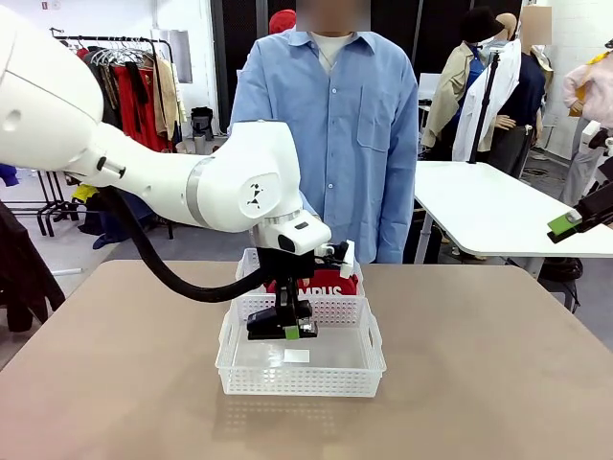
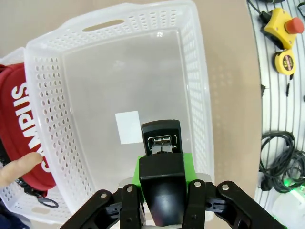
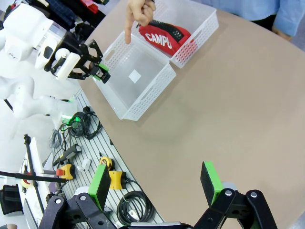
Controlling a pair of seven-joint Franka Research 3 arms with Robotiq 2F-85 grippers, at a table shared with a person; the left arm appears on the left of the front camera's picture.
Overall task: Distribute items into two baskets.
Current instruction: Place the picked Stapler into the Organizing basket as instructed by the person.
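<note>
Between the left gripper (image 2: 161, 183) fingers w/ jaws clamped, black stapler (image 2: 161, 143), larger basket (image 2: 200, 102) right below, right gripper (image 3: 157, 183) fingers spread wide, nothing btwn them

The front view looks level across the table (image 1: 498, 383) from the robot's side toward the person (image 1: 330, 144) at the far edge, with the baskets at frame centre. The left wrist view looks steeply down from close above into the larger basket (image 2: 200, 95), its own gripper (image 2: 164, 191) rising from the bottom edge. The right wrist view looks down from high and farther off; all three share that basket (image 3: 143, 95) and the red pouch (image 3: 164, 36).
</note>
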